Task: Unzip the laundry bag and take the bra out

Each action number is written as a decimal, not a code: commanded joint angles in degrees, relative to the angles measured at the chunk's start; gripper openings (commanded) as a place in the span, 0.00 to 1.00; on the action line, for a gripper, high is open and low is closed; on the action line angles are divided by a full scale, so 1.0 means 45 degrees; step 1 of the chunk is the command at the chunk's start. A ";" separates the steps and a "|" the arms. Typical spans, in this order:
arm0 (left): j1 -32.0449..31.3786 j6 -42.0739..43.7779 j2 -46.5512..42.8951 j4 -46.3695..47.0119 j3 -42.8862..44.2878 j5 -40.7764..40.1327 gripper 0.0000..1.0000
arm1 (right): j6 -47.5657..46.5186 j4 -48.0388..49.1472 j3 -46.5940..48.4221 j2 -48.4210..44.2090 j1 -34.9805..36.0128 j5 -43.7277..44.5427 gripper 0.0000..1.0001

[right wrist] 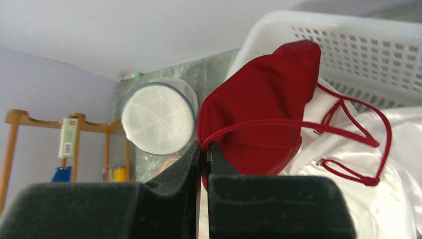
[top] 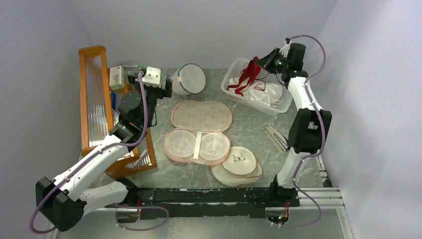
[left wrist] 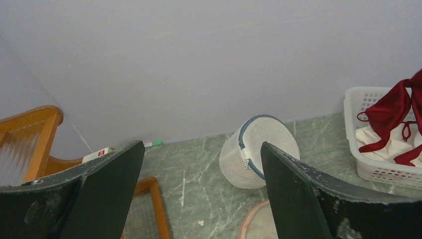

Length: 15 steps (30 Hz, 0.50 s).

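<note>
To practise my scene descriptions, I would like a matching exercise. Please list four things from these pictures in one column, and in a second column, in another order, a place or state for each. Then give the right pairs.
Things
1. laundry bag
2. bra
3. left pincer
4. white mesh bag

Places or states
A. open wide, holding nothing
B. on the far side of the table
C. opened flat in the middle of the table
D. hanging from the shut right pincer over the white basket

Pairs: 1-C, 2-D, 3-A, 4-B
</note>
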 commanded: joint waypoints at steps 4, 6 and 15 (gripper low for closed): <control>0.0140 -0.0215 0.0033 0.0018 0.0525 0.0292 0.99 | -0.1348 -0.1699 -0.0816 0.0001 -0.0104 0.2241 0.00; 0.0152 -0.0233 0.0024 -0.0015 0.0557 0.0309 0.99 | -0.1601 -0.2099 -0.1024 -0.0088 -0.0106 0.3575 0.00; 0.0215 -0.0309 0.0052 -0.0066 0.0581 0.0348 0.99 | -0.2169 -0.2328 -0.2479 -0.0411 -0.0108 0.7972 0.00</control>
